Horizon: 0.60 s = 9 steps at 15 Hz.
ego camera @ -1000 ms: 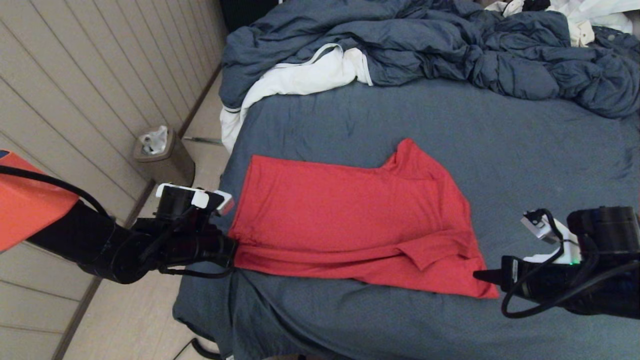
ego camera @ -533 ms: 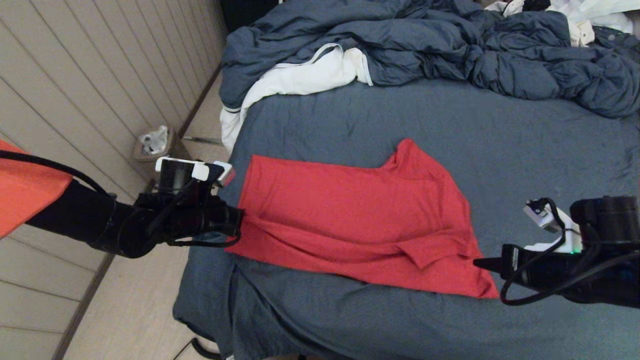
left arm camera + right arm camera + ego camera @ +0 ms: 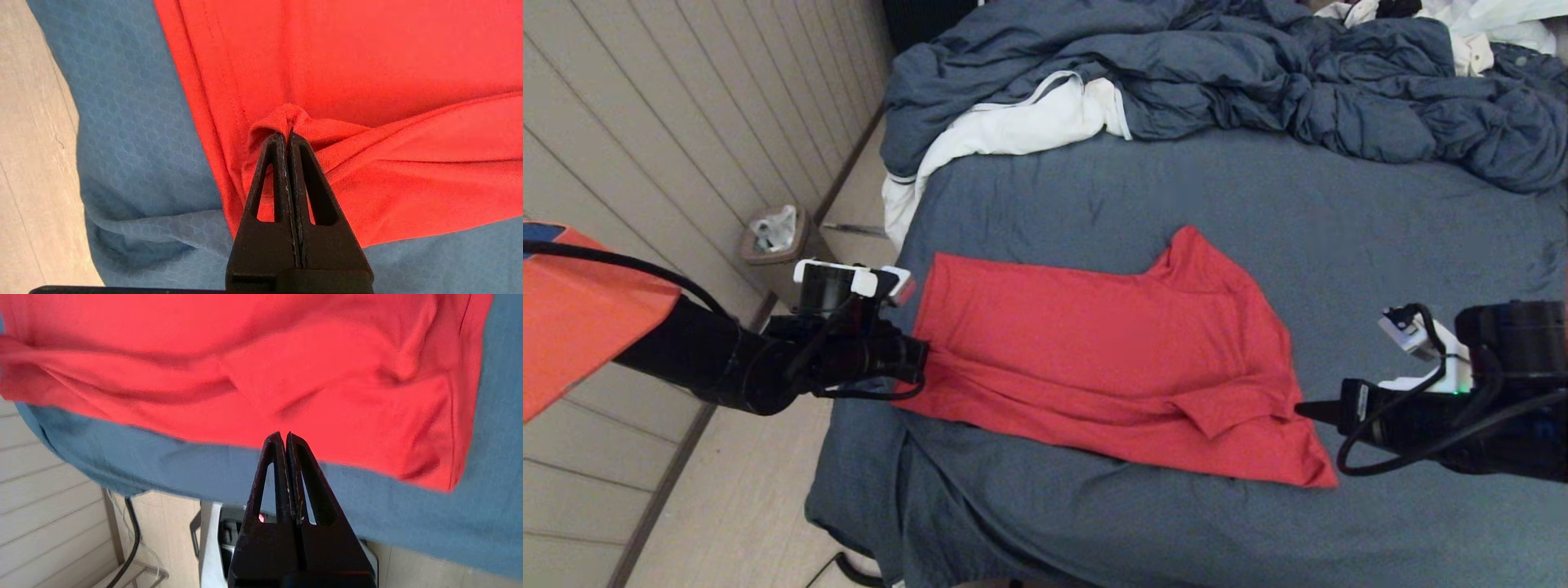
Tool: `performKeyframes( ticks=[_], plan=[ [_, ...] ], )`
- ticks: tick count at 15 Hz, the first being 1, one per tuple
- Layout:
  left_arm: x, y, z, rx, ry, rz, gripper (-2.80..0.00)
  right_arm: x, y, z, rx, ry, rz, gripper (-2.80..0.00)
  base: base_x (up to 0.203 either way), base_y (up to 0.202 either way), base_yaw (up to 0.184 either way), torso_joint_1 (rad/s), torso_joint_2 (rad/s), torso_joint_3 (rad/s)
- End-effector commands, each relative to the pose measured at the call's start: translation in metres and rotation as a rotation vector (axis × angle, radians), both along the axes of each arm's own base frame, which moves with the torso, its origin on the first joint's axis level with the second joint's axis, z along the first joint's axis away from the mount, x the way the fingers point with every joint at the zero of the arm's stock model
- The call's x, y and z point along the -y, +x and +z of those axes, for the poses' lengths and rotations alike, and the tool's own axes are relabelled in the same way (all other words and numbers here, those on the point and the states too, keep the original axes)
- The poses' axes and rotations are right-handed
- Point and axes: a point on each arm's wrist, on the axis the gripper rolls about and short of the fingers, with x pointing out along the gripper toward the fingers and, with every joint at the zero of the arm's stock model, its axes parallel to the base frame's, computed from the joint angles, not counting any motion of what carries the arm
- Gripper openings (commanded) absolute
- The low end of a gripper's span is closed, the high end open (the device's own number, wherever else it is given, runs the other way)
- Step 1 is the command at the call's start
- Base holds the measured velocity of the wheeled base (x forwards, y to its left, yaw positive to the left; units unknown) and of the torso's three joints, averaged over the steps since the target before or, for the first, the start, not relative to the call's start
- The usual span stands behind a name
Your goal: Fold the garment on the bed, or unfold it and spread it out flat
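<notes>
The red garment (image 3: 1094,359) lies mostly spread on the bed (image 3: 1258,204), sleeve end to the right, with loose folds along its near edge. My left gripper (image 3: 921,363) is shut on a pinch of the hem corner at the shirt's left side; in the left wrist view the fabric (image 3: 408,61) puckers up around the closed tips (image 3: 289,132). My right gripper (image 3: 1298,407) hovers shut just off the shirt's right edge. In the right wrist view its tips (image 3: 284,435) reach the near edge of the red cloth (image 3: 245,355) with nothing seen between them.
A bulky slate-blue duvet (image 3: 1258,73) is heaped across the back of the bed, with a white cloth with dark trim (image 3: 1013,122) at its left. The bed's left edge drops to the floor, where a small bin (image 3: 776,237) stands by the panelled wall.
My left gripper has moved away from me and slightly right, dragging the shirt's near left corner with it. My right gripper has risen a little; the shirt's right corner stayed put.
</notes>
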Motion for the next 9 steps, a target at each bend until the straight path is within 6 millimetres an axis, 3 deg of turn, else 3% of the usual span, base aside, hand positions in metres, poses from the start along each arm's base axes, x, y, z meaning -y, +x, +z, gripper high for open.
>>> performKeyframes(
  ticks=[1,3,4,9],
  plan=[
    [-0.001,-0.001,-0.01,-0.029,0.011,0.0,-2.8,0.0,0.004,0.0,-0.001,0.002,0.002,-2.8,0.0,0.0,0.0,0.0,0.0,0.0],
    [-0.001,-0.001,-0.009,-0.028,0.007,0.002,-2.8,0.0,0.004,-0.001,-0.003,0.002,0.001,-2.8,0.0,0.0,0.0,0.0,0.0,0.0],
    [-0.001,-0.001,-0.009,-0.028,0.007,0.002,0.0,0.0,0.004,-0.001,-0.003,0.002,0.001,-2.8,0.0,0.0,0.0,0.0,0.0,0.0],
    [-0.004,-0.003,0.007,0.002,-0.029,0.025,0.0,0.0,0.002,0.001,0.001,0.003,0.0,-2.8,0.0,0.0,0.0,0.0,0.0,0.0]
  ],
)
